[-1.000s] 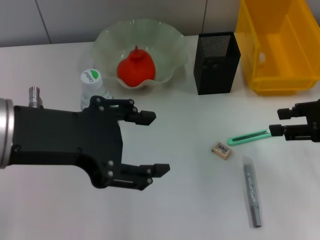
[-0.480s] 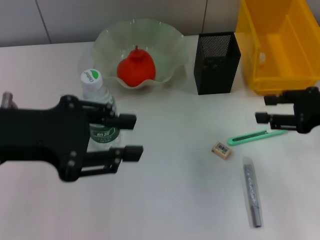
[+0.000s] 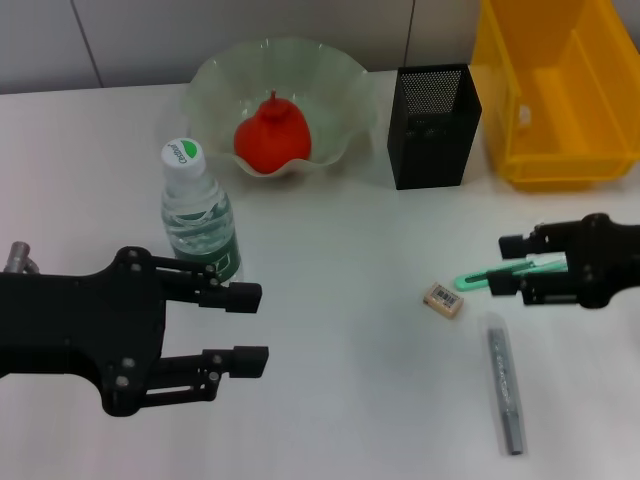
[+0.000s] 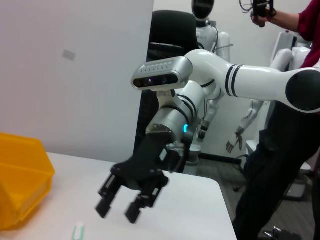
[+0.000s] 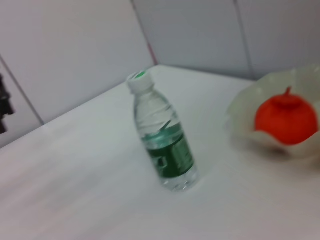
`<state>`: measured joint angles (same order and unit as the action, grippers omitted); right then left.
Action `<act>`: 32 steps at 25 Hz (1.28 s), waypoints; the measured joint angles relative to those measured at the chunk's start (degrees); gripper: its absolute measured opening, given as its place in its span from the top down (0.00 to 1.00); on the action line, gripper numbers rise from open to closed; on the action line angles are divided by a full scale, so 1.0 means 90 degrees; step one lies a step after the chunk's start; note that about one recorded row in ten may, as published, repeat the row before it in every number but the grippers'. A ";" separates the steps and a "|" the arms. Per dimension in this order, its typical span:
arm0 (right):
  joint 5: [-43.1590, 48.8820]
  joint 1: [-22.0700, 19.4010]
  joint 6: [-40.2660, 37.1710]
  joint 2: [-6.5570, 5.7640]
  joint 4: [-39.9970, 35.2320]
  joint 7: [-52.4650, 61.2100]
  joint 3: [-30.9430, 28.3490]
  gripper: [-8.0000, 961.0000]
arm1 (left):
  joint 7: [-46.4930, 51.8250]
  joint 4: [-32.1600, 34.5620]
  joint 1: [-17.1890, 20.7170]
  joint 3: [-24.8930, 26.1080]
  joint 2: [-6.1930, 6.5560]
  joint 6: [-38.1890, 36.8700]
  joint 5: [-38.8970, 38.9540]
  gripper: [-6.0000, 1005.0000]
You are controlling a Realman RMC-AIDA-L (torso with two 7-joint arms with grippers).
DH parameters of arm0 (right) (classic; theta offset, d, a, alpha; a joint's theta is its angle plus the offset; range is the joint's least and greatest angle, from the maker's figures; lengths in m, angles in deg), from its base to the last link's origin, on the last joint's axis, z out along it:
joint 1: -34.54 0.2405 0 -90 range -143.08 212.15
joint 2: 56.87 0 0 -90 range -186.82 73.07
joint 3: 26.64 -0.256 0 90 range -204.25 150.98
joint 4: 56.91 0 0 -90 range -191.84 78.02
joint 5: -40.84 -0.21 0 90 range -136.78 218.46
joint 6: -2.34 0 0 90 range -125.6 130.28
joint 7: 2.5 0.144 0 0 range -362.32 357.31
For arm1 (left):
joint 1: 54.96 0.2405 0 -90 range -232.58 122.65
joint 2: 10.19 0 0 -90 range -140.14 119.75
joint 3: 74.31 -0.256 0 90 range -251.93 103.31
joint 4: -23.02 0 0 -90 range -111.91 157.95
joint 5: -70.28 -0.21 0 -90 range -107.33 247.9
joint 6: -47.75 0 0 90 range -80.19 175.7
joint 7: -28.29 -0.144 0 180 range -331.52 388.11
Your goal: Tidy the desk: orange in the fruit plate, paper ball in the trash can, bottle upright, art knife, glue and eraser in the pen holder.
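The bottle (image 3: 198, 222) stands upright with its white cap up, also seen in the right wrist view (image 5: 162, 150). My left gripper (image 3: 252, 327) is open in front of the bottle and holds nothing. The orange (image 3: 272, 135) lies in the fruit plate (image 3: 215, 82). My right gripper (image 3: 506, 265) is open, its fingers on either side of the green art knife (image 3: 478, 279), which lies flat. The eraser (image 3: 444, 300) and the grey glue stick (image 3: 505, 385) lie on the table nearby. The black mesh pen holder (image 3: 433, 125) stands behind them. The paper ball is out of view.
A yellow bin (image 3: 560, 95) stands at the back right, beside the pen holder. The left wrist view shows the right arm's gripper (image 4: 125, 207) over the table, with the bin's corner (image 4: 20, 182) to one side.
My left gripper has drawn back from the bottle toward the near left, leaving it standing. My right gripper has come nearer and to the left, up over the art knife.
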<state>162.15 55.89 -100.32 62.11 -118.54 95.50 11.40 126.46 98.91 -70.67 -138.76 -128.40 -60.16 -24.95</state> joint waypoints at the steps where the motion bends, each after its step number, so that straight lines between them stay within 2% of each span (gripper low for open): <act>1: 0.0003 -0.0018 -0.0163 0.0009 -0.0102 0.0074 0.0084 0.24 | -0.0088 -0.0146 -0.0001 0.0034 0.0001 -0.0002 -0.0006 0.51; 8: -0.0024 0.0072 -0.0822 -0.0013 -0.0299 0.0111 0.0121 0.21 | -0.0563 -0.0673 -0.0018 0.0050 0.0018 -0.0049 -0.0073 0.51; 12: 0.0000 0.0273 -0.1694 -0.0157 -0.0439 0.0090 0.0169 0.19 | -0.1045 -0.1270 -0.0094 0.0076 0.0025 -0.0062 -0.0126 0.51; 15: 0.0000 0.0285 -0.1776 -0.0165 -0.0477 0.0091 0.0169 0.17 | -0.1205 -0.1470 -0.0105 0.0140 0.0028 -0.0053 -0.0161 0.51; 19: 0.0049 0.0195 -0.1907 -0.0121 -0.0870 0.0184 0.0125 0.17 | -0.1536 -0.1792 -0.0097 0.0459 0.0015 -0.0009 -0.0171 0.51; 23: 0.0084 0.0130 -0.1886 -0.0112 -0.0985 0.0257 0.0103 0.17 | -0.1732 -0.1903 -0.0031 0.1104 -0.0021 0.0009 -0.0143 0.51; 27: 0.0245 0.0113 -0.1817 -0.0192 -0.1230 0.0687 0.0075 0.17 | -0.1753 -0.1948 -0.0037 0.1395 -0.0020 0.0022 -0.0107 0.39; 32: 0.0253 0.0088 -0.1809 -0.0160 -0.1827 0.1222 0.0086 0.17 | -0.1718 -0.1960 -0.0090 0.1421 -0.0002 0.0023 -0.0127 0.26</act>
<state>164.43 56.68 -116.60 60.67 -134.99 106.50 12.17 111.00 81.26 -71.48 -125.97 -128.41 -59.95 -26.09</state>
